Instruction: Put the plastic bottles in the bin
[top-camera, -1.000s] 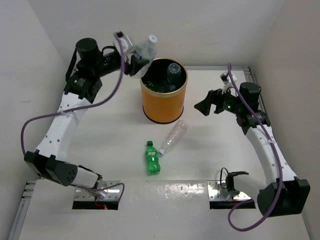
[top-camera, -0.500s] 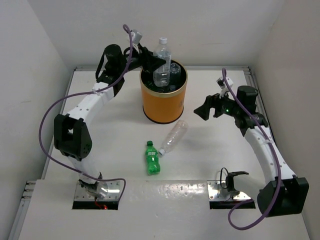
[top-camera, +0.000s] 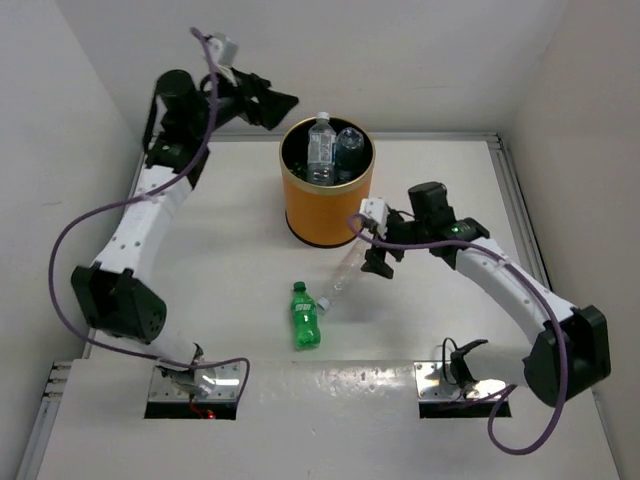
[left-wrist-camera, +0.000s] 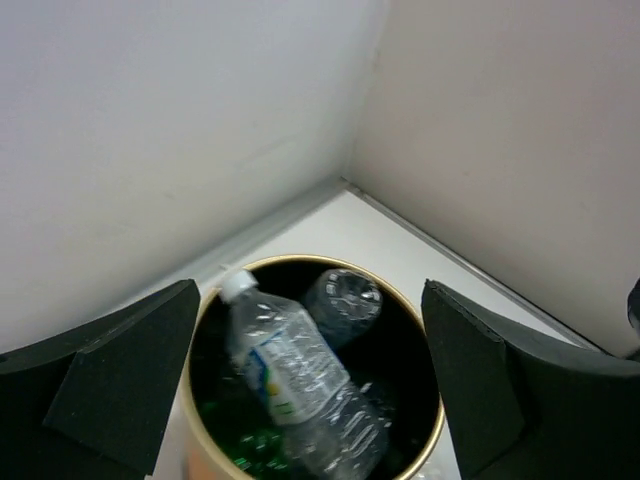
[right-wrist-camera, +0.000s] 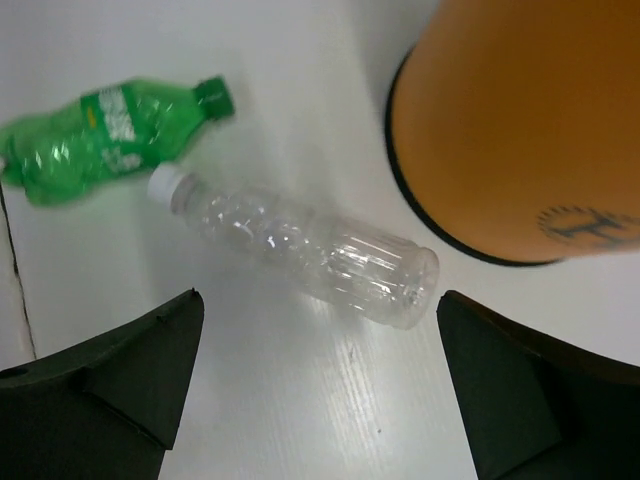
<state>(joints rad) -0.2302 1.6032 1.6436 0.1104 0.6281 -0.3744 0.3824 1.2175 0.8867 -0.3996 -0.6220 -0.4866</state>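
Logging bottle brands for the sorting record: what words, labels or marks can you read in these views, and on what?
"H" (probably), inside a dark round stamp low on the orange bin; the rest of it is unreadable.
Green bottle on the table: label print too blurred to read.
Labelled clear bottle in the bin: white label with blue and yellow marks, too small to read.
Clear bottle on the table: no label visible.
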